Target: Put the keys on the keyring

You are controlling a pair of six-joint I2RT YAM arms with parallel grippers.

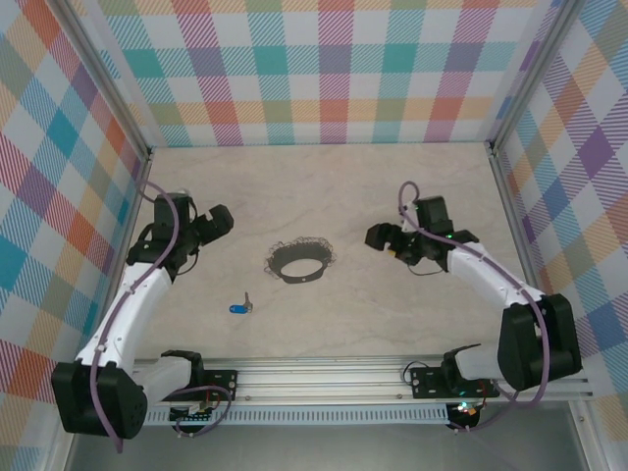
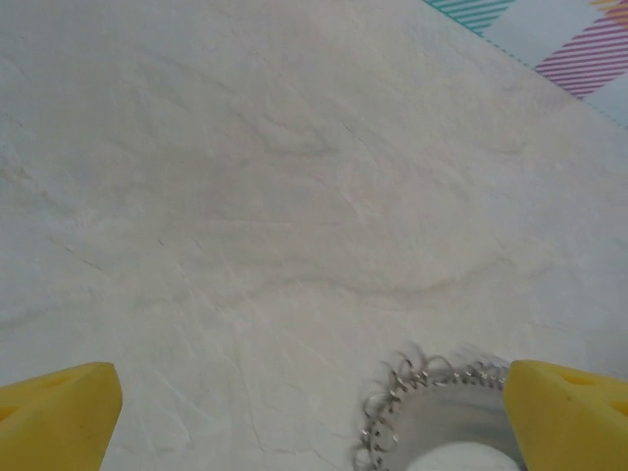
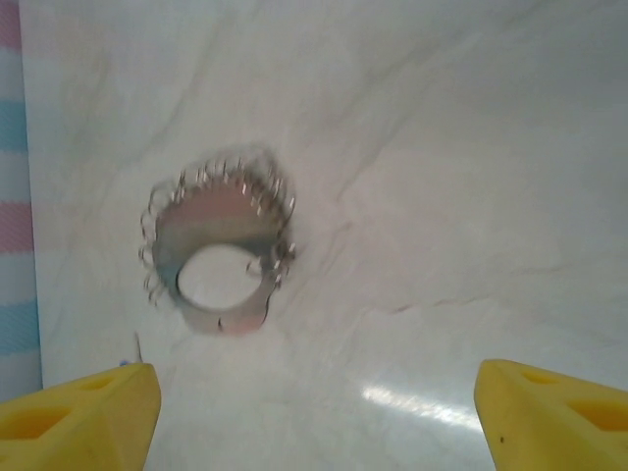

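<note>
Key (image 1: 238, 308) lies flat on the table (image 1: 392, 177), near-left of the ring (image 1: 299, 259) and well apart from it. Left gripper (image 1: 216, 222) and right gripper (image 1: 379, 235) flank the ring, jaws open, empty. Judgement: key light, rigid, slippery; pinch its blue head. Ring thin, likely slides.

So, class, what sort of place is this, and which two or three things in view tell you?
Probably a robot test cell, not a home: two white-and-black robot arms bolted to a silver aluminium rail, a pale marble-patterned tabletop, and pastel checked walls enclosing it on three sides.
</note>
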